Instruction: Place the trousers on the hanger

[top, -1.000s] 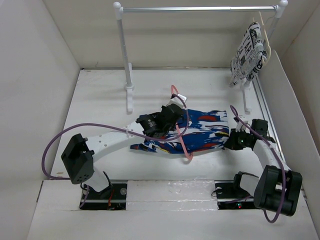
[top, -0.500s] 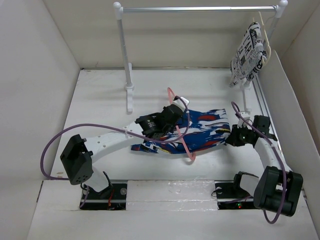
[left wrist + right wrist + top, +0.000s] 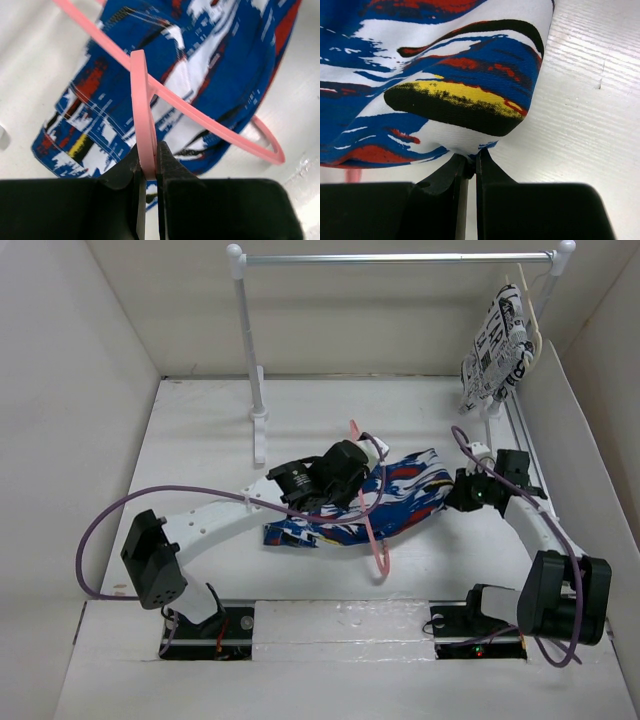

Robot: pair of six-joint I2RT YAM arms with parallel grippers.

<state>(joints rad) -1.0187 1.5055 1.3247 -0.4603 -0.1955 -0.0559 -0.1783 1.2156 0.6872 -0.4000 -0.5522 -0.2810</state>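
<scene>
Starting at the near edge of the table (image 3: 200, 470), both arms reach out over the white surface. Left tool (image 3: 148, 167) is pinched tight on the pink hanger (image 3: 142, 100), its fingers clamped on one thin bar, with the hanger's lower corner pointing back toward the near edge. Right tool (image 3: 471, 167) is nipped closed on a fold at the right end of the trousers (image 3: 445, 75). The trousers lie mid-table, stretched between the two tools. One pink bar crosses over the cloth and another comes out from under it. Farther back, a clothes rail (image 3: 400, 257) stands on two posts. At its right end a white printed garment (image 3: 497, 340) hangs on a cream hanger (image 3: 535, 315).
</scene>
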